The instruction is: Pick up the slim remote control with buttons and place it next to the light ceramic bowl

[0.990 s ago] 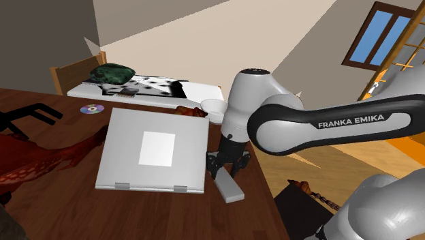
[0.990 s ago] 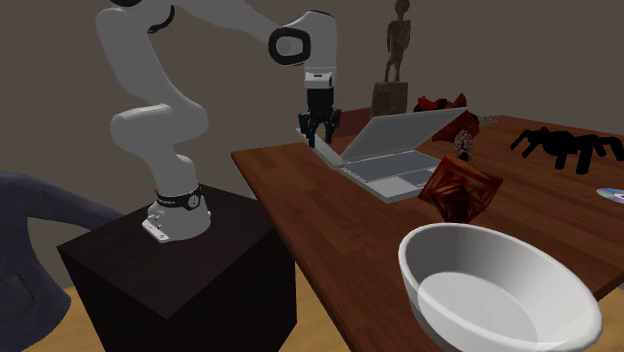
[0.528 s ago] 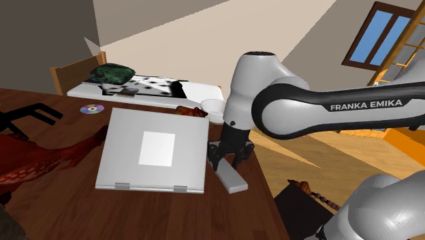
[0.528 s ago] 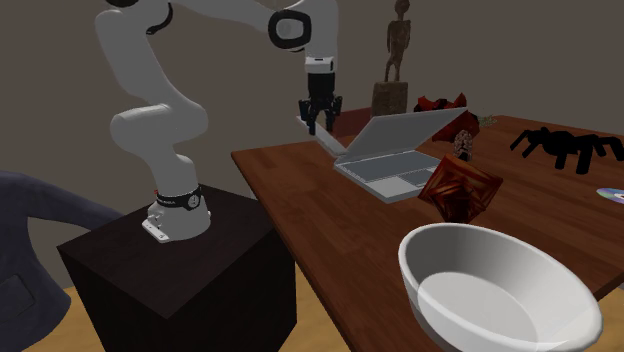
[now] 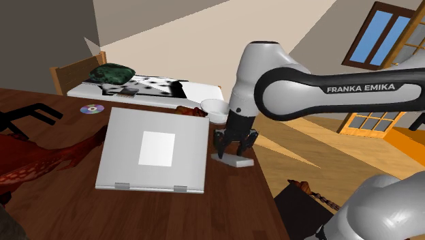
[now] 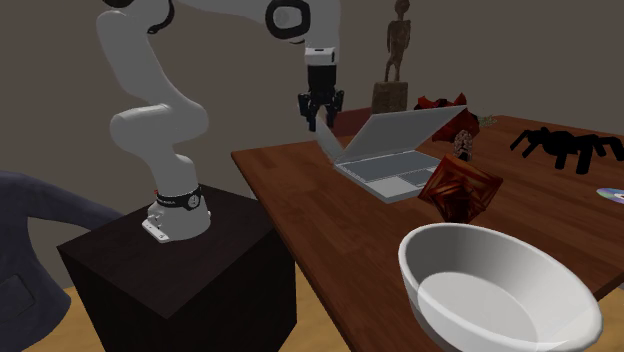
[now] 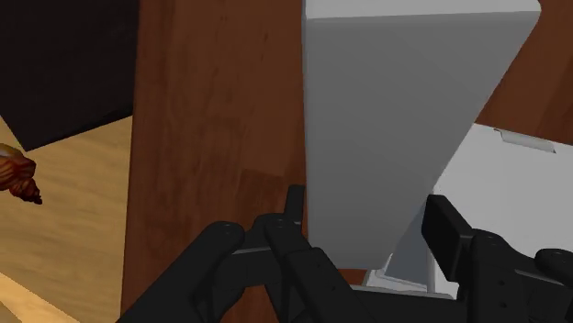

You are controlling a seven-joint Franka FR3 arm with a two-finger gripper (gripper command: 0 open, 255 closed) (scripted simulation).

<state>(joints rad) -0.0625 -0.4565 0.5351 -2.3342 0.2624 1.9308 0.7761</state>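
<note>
— Remote [image 7: 404, 119]: where is it?
— Clasped between your fingers [image 7: 446, 229], hanging tilted under the gripper [image 5: 235, 145]. It seems just clear of the surface [image 5: 136, 211], beside the laptop [image 5: 153, 150].
— And the bowl [image 6: 430, 290]?
— Well apart, farther along the same edge.

Wrist view: one end of the grey remote [image 7: 386, 128] is in view between the fingers of the gripper [image 7: 367, 209], and the laptop [image 7: 514, 197] is cut by the picture's edge; second exterior view: the bottom edge cuts the white bowl [image 6: 500, 285], the right edge the disc [image 6: 612, 194].
</note>
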